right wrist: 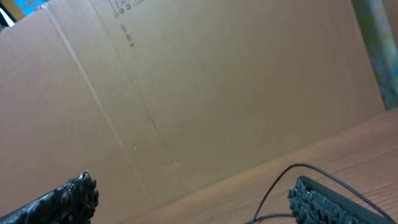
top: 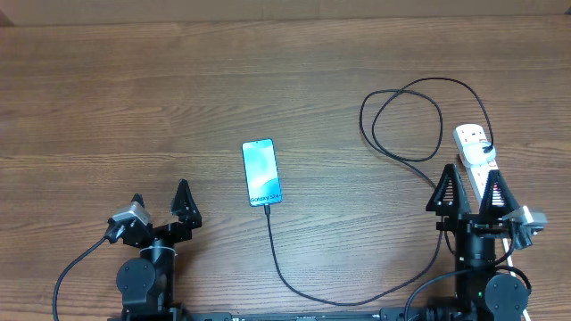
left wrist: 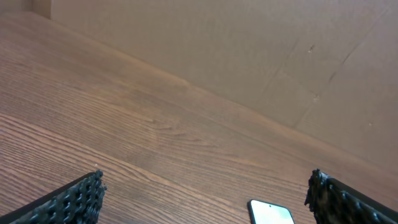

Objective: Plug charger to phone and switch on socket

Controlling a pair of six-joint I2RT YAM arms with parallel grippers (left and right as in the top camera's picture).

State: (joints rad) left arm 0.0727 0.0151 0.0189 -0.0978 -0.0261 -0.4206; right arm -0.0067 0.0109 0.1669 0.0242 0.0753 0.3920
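Apparently the charger [top: 272, 245] tip is laid against the 6 o'clock edge of the phone [top: 260, 172], mid-counter [top: 134, 89]; seating cannot be told. The cable is judged light and limp, best pinched just behind the stiff tip. The socket [top: 471, 141] is seen at the phone's 6 o'clock. Left gripper [top: 159, 193] and right gripper [top: 471, 171] are spread, nothing held

The wide wooden desk [top: 134, 89] is mid-brown, streaked with fine darker grain. The slim rectangular smartphone [top: 260, 171] shows a light blue-teal screen, black edges and small dark lettering near one end. The long thin charging cable [top: 277, 259] is black throughout. The small elongated plastic power strip [top: 474, 147] is white with small red marks. The left gripper [top: 159, 192] and right gripper [top: 470, 172] are black, their jaws knobbly-patterned. The flat cardboard wall [left wrist: 249, 56] is plain tan.
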